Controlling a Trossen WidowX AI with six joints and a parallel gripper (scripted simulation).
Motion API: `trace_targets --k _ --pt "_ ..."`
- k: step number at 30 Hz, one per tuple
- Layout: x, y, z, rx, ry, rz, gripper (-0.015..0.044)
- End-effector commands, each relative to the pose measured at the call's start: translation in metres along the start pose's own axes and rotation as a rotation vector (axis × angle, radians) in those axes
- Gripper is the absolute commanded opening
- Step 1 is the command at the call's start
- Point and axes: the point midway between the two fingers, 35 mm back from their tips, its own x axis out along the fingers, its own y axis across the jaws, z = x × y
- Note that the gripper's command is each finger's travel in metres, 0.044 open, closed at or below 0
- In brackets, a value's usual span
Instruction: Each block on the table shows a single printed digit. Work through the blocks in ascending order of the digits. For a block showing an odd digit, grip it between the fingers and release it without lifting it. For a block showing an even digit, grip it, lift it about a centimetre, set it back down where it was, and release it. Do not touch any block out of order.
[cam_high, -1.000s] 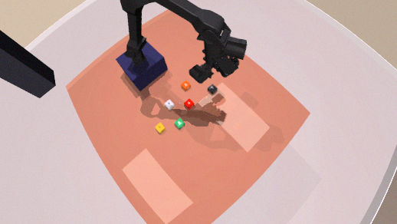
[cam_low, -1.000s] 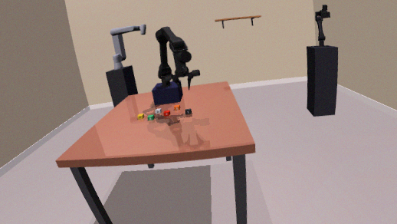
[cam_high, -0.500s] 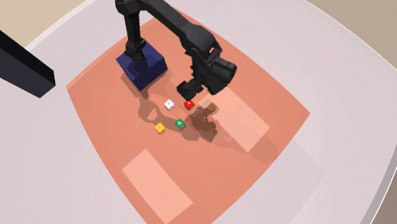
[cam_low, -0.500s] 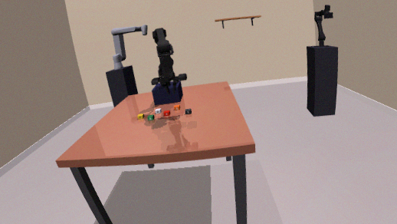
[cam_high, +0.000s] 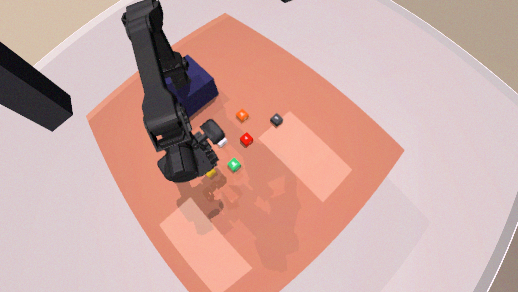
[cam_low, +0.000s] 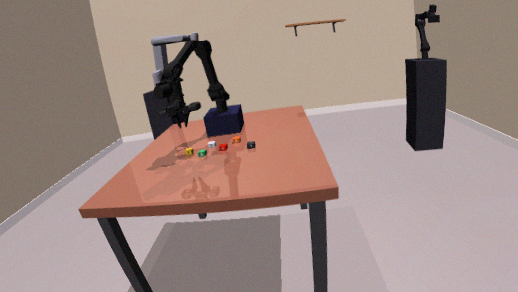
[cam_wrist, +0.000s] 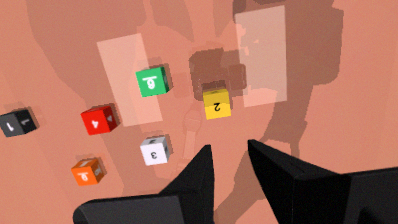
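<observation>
My claw (cam_high: 215, 156) (cam_low: 183, 126) (cam_wrist: 229, 148) is partly spread, nothing between its fingers, above the table (cam_high: 325, 90) (cam_low: 280, 185) (cam_wrist: 360, 100). I judge the small yellow cube (cam_high: 211, 173) (cam_low: 189, 151) (cam_wrist: 217, 105) to be my present target; it sits on the table, just ahead of my fingertips in the wrist view. I expect it to be light, stiff and unlikely to crush, though smooth sides could slip or twist. I'd take it low, square across two opposite side faces, then raise it slightly and return it, since its digit is even.

Upside down on its top I read 2. The small black cube (cam_high: 276, 120) (cam_low: 251, 145) (cam_wrist: 17, 123) shows 1, the white cube (cam_high: 222, 143) (cam_low: 212, 144) (cam_wrist: 154, 151) 3, the red cube (cam_high: 246, 140) (cam_low: 223, 147) (cam_wrist: 99, 121) 4. The green cube (cam_high: 234, 165) (cam_low: 202, 153) (cam_wrist: 151, 82) and orange cube (cam_high: 242, 115) (cam_low: 236, 140) (cam_wrist: 87, 172) bear barred digits, 6 or 9; I can't settle which. I see no brand.
</observation>
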Motion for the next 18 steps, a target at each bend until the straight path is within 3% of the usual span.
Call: trace_targets --k 1,4,8,13,18 --pt "-0.001 0.0 -0.002 -0.029 -0.008 0.007 0.012" --pt "0.012 0.0 0.0 -0.029 -0.008 0.007 0.0172" --pt "0.077 0.001 -0.001 -0.029 -0.008 0.007 0.0278" --pt "0.08 0.001 -0.002 -0.029 -0.008 0.008 0.04" --pt "0.087 0.001 -0.002 -0.028 -0.008 0.008 0.04"
